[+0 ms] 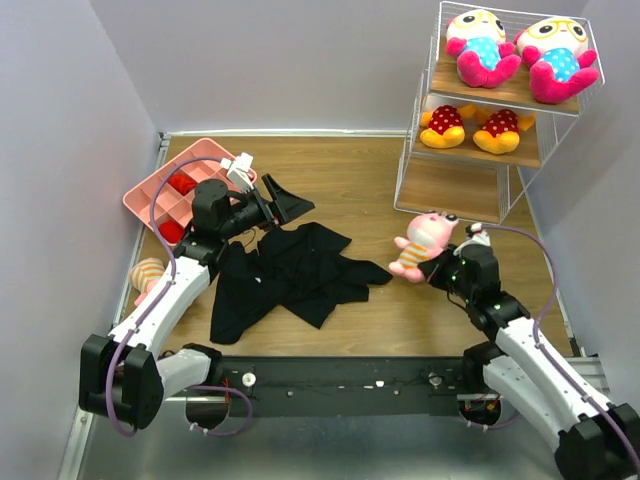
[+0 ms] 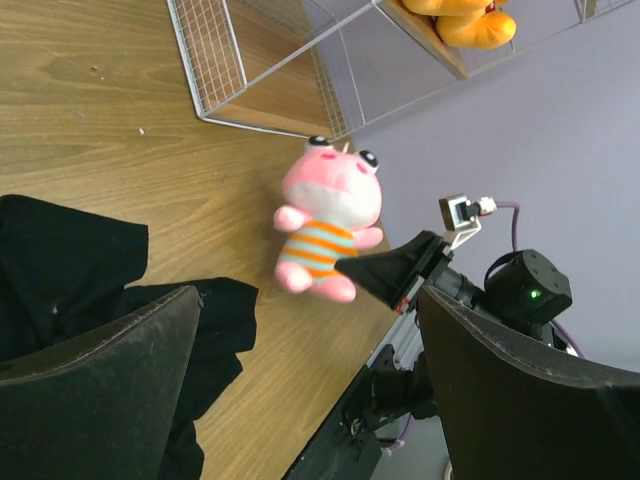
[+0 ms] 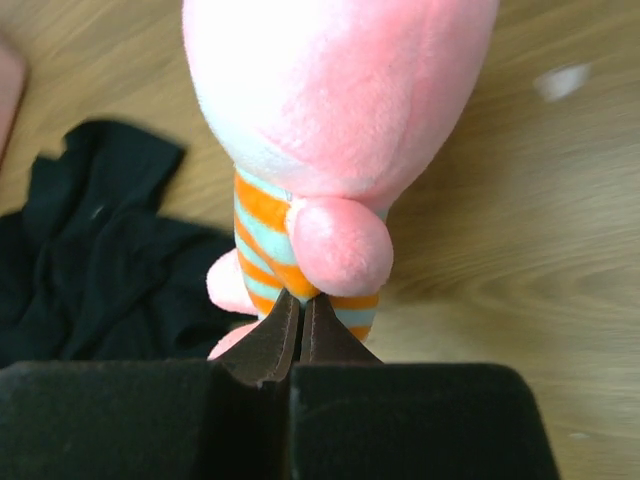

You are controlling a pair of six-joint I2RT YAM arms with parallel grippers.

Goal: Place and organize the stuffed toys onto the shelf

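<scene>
A pale pink stuffed toy (image 1: pixel 425 240) with an orange and blue striped body is pinched low on its body by my right gripper (image 1: pixel 440 262), in front of the shelf (image 1: pixel 455 190). In the right wrist view the jaws of that gripper (image 3: pixel 300 312) are shut on the toy's (image 3: pixel 330 100) striped fabric. Two blue dotted toys (image 1: pixel 478 45) lie on the top board, and two yellow-orange toys (image 1: pixel 445 126) on the middle board. Another pink striped toy (image 1: pixel 148 275) lies at the left, partly hidden by my left arm. My left gripper (image 1: pixel 283 205) stands open and holds nothing.
A black cloth (image 1: pixel 290 275) is spread across the middle of the table. A pink compartment tray (image 1: pixel 165 190) with red pieces sits at the back left. The shelf's bottom board (image 1: pixel 450 190) is bare. Grey walls close in on both sides.
</scene>
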